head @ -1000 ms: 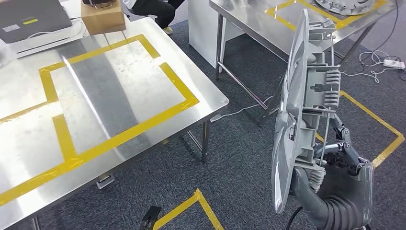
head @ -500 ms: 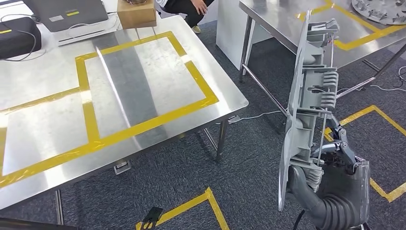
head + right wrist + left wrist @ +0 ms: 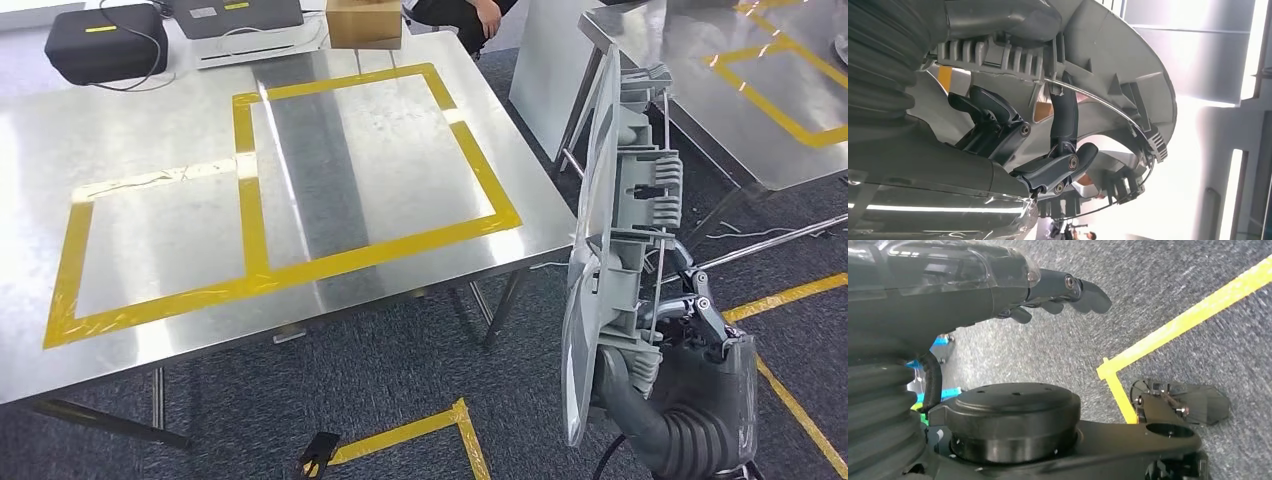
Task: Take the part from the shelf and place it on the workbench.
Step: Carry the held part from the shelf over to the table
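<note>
The large grey disc-shaped plastic part with ribbed clips and thin wire rods on its back [image 3: 612,230] stands on edge at about 4 o'clock in the head view, off the steel workbench with yellow tape rectangles [image 3: 150,120] and over the dark grey carpet floor [image 3: 400,370]. The workbench fills the 10 o'clock side; a second steel table with yellow tape [image 3: 700,90] sits at 1 o'clock. On the workbench's far edge, near 12 o'clock, stand a black case [image 3: 100,42], a grey flat device [image 3: 240,14] and a brown cardboard box [image 3: 363,22], with a seated person [image 3: 455,12] just behind. The right hand [image 3: 690,340] grips the part's lower back, dark fingers [image 3: 1063,120] hooked over a wire rod and ribs. The left hand [image 3: 1048,295] hangs above the carpet, fingers loosely curled and holding nothing, near a yellow tape corner [image 3: 1113,375]
</note>
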You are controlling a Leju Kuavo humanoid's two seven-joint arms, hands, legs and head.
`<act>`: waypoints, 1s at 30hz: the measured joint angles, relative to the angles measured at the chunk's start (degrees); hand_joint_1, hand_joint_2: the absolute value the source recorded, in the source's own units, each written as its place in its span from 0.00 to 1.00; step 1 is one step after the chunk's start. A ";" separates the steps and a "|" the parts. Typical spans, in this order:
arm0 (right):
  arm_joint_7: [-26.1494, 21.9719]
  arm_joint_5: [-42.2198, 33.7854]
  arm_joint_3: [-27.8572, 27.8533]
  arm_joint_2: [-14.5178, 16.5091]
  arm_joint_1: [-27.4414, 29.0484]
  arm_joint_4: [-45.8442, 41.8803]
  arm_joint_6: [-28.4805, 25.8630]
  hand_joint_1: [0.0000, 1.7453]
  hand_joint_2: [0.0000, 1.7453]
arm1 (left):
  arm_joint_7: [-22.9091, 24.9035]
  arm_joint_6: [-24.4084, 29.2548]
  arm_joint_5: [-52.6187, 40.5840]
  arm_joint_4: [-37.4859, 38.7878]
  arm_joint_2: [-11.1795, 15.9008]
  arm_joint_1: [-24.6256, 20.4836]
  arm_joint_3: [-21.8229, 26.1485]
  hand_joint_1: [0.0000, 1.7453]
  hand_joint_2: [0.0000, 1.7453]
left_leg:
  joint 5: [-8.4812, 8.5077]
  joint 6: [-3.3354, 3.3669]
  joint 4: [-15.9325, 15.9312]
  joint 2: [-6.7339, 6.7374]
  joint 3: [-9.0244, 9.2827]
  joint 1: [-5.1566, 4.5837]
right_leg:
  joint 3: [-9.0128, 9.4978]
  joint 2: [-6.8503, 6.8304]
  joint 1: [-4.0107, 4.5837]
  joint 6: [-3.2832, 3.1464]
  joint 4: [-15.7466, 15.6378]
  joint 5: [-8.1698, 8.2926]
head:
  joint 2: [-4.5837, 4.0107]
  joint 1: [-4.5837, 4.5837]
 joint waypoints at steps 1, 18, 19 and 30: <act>0.00 0.01 -0.01 0.01 -0.04 0.03 0.03 1.00 1.00 | 0.00 0.00 0.00 0.00 -0.07 -0.04 0.00 0.00 1.00 | 0.05 -0.09 0.05 -0.65 -0.01 -0.05 | 1.44 1.12 -0.02 -0.40 -3.37 1.55 | 0.00 -0.01; 0.26 -0.47 -0.03 -0.02 -0.13 1.06 0.58 1.00 1.00 | 0.00 -0.22 0.09 0.01 0.02 -0.01 0.00 0.00 1.00 | -0.40 -2.18 0.28 7.61 -0.23 -0.07 | 3.58 -5.47 0.35 0.47 -8.25 2.12 | 0.00 -0.18; 0.28 -0.48 -0.04 -0.02 -0.11 1.06 0.61 1.00 1.00 | 0.00 -0.22 0.09 0.01 0.00 -0.02 0.00 0.00 1.00 | -0.45 -1.67 0.13 7.32 -0.26 -0.24 | 3.61 -5.93 0.45 0.63 -8.21 2.05 | 0.00 -0.17; 0.62 -0.53 -0.10 -0.03 0.16 1.32 0.64 1.00 1.00 | 0.00 -0.14 0.08 0.01 -0.23 -0.01 0.00 0.00 1.00 | 0.21 0.63 -0.10 -0.04 -0.11 -0.62 | -1.13 -0.97 0.08 0.53 2.65 -1.44 | -0.01 -0.01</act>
